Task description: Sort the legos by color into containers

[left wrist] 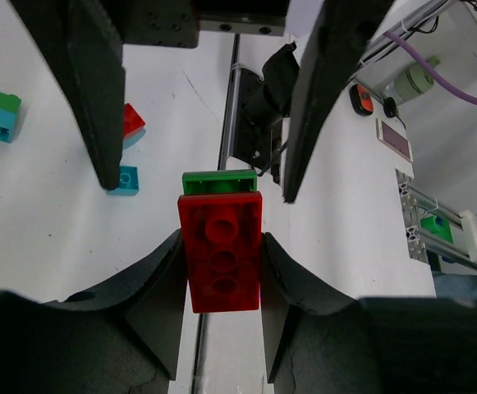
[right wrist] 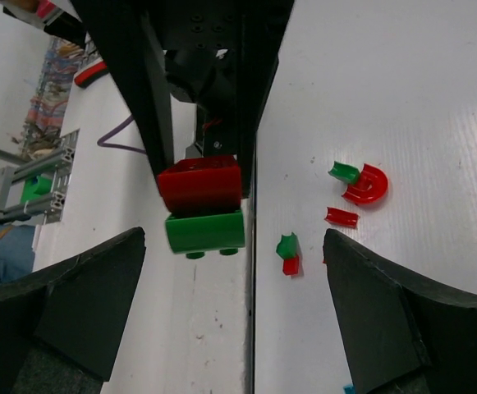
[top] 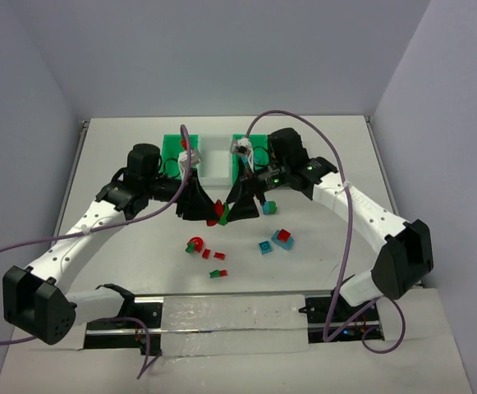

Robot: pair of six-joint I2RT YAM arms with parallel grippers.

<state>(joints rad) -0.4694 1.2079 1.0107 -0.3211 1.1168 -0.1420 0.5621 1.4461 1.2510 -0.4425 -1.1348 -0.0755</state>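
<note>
Left jaws pinch a red brick (left wrist: 220,258) with a green brick (left wrist: 219,181) stuck on its end.
Right jaws stand spread, flanking the green brick without touching, above the bench (top: 337,156); loose legos (top: 282,238) lie nearer, white bin (top: 213,162) beyond.

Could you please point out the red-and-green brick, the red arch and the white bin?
red-and-green brick (left wrist: 220,254): left wrist view, red studded face.
red arch (right wrist: 379,190): right wrist view, curved body.
white bin (top: 215,174): top external view, near wall.
</note>
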